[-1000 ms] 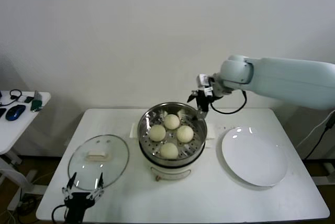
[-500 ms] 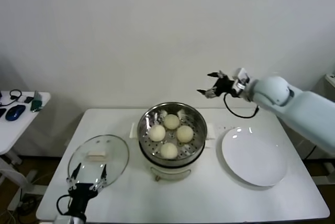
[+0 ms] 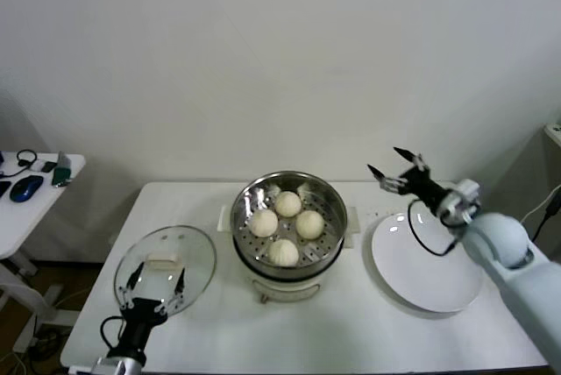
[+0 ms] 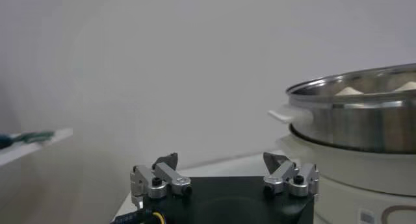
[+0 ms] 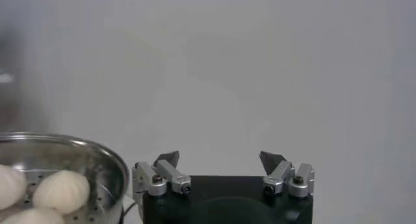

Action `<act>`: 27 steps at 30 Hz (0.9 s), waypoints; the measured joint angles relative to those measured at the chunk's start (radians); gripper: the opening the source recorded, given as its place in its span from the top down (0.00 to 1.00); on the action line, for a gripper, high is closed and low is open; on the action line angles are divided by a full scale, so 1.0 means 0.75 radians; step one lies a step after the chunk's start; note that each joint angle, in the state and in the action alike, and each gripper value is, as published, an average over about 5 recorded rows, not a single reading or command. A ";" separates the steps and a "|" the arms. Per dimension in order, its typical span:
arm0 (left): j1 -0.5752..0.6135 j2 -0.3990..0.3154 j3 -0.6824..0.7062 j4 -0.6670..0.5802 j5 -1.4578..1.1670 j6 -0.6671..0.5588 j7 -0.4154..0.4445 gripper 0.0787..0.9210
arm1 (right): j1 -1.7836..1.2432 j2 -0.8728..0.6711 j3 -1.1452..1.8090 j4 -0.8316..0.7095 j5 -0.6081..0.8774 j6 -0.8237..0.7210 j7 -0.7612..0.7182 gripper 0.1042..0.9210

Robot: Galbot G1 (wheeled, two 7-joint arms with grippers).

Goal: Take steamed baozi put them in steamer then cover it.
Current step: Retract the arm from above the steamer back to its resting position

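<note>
Several cream-white baozi (image 3: 288,203) lie in the shiny steamer (image 3: 326,248) on its white pot base at the table's middle. The glass cover (image 3: 188,257) lies flat on the table left of it, handle up. My left gripper (image 3: 155,280) hovers open over the cover's near edge, nothing between its fingers. My right gripper (image 3: 383,161) hangs open and empty in the air right of the steamer. The left wrist view shows its gripper (image 4: 220,161) with the steamer (image 4: 364,121) beyond. The right wrist view shows its gripper (image 5: 220,159), the steamer (image 5: 97,167) and baozi (image 5: 62,189).
A bare white plate (image 3: 427,265) lies on the table right of the steamer, under my right forearm. A small side table (image 3: 44,184) with a mouse and small items stands at the far left. A plain wall closes the back.
My right arm has swung away from the steamer's far rim, rightward, to above the plate. My left gripper has crept forward onto the cover's near edge.
</note>
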 measured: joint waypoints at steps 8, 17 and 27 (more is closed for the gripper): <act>0.001 0.012 -0.024 0.029 0.092 -0.102 0.015 0.12 | -0.503 0.198 0.312 0.026 -0.050 0.184 -0.006 0.12; 0.003 0.025 -0.052 0.047 0.300 -0.196 -0.049 0.12 | -0.694 0.387 0.411 0.028 -0.096 0.354 -0.010 0.12; -0.015 0.074 -0.073 0.098 0.898 -0.145 -0.323 0.12 | -0.756 0.530 0.419 0.019 -0.187 0.422 0.021 0.12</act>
